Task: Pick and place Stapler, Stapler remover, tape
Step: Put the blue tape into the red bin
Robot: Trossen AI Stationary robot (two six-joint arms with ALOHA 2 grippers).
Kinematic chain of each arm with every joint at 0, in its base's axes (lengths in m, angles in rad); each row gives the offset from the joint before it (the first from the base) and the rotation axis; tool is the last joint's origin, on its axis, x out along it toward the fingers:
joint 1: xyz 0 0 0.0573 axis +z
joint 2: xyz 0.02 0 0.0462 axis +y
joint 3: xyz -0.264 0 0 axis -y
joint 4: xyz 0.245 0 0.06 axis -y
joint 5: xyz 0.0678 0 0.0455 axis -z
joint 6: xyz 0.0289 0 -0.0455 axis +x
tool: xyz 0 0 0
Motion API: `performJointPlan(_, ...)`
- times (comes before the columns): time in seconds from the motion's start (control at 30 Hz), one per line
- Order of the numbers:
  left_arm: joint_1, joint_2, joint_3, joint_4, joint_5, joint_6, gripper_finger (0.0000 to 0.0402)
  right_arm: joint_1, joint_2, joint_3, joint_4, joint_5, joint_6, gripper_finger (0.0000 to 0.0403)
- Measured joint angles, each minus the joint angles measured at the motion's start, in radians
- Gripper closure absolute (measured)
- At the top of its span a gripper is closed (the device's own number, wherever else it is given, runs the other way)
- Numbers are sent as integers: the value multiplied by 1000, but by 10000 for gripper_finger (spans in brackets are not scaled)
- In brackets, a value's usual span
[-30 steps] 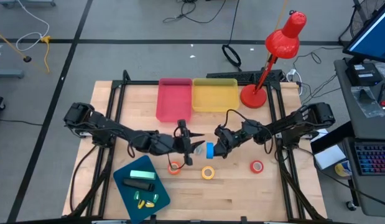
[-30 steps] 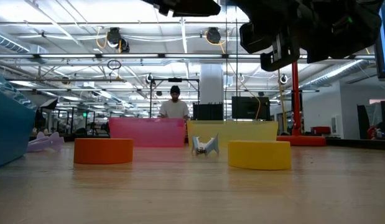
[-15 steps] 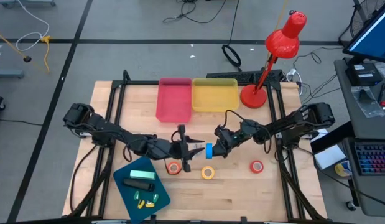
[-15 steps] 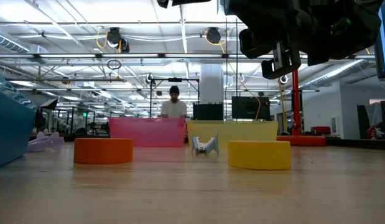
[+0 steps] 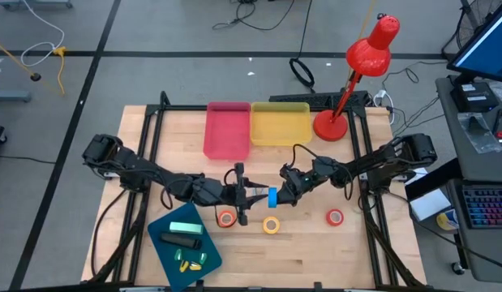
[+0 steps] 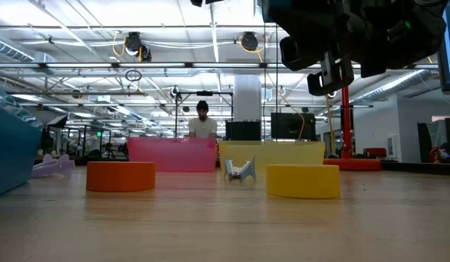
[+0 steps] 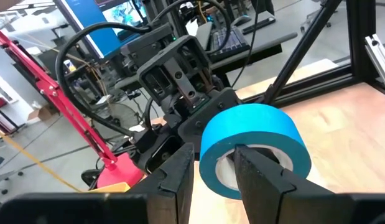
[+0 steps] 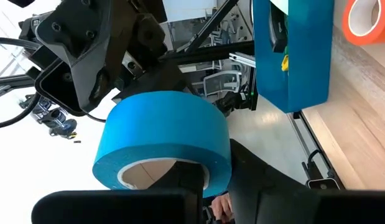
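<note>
The blue tape roll (image 5: 272,196) hangs in the air over the table's middle, between my two grippers. My right gripper (image 5: 280,195) is shut on it. My left gripper (image 5: 252,197) is open. In the left wrist view one of its fingers (image 7: 257,168) reaches into the roll's hollow and the other (image 7: 176,174) stands just outside the roll's wall. I cannot tell whether either touches. The orange roll (image 5: 227,217), yellow roll (image 5: 271,225) and red roll (image 5: 336,216) lie flat on the table. The silver staple remover (image 6: 239,171) rests on the table below the grippers. My right gripper holds the blue roll by its wall (image 8: 214,165), one finger (image 8: 183,177) inside the hollow and one (image 8: 257,180) outside. The fingers come about level from the table's right side. The roll is lifted clear of the table, standing on edge.
A pink tray (image 5: 228,130) and a yellow tray (image 5: 280,123) stand at the far edge, with a red desk lamp (image 5: 332,123) to their right. A dark teal tray (image 5: 165,243) at the near left holds a pale green block, a black object and small yellow pieces.
My left gripper has moved toward the table's near edge and up to the blue roll, so that its fingers now stand about the roll's wall. My right gripper has held the roll nearly still.
</note>
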Motion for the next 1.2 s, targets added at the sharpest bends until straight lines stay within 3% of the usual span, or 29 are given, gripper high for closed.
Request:
performJointPlan(0.8,2,1,0,34,4,27,285,-8,-1,88,-106,-28,0,369)
performJointPlan(0.9,4,1,0,26,13,-15,309,-8,-1,88,-116,-27,-18,366)
performJointPlan(1.0,10,0,0,-15,36,-89,364,-7,-1,87,-123,-12,-44,340)
performJointPlan(1.2,7,-41,2,-216,18,-222,368,-5,2,84,-139,-85,-80,267)
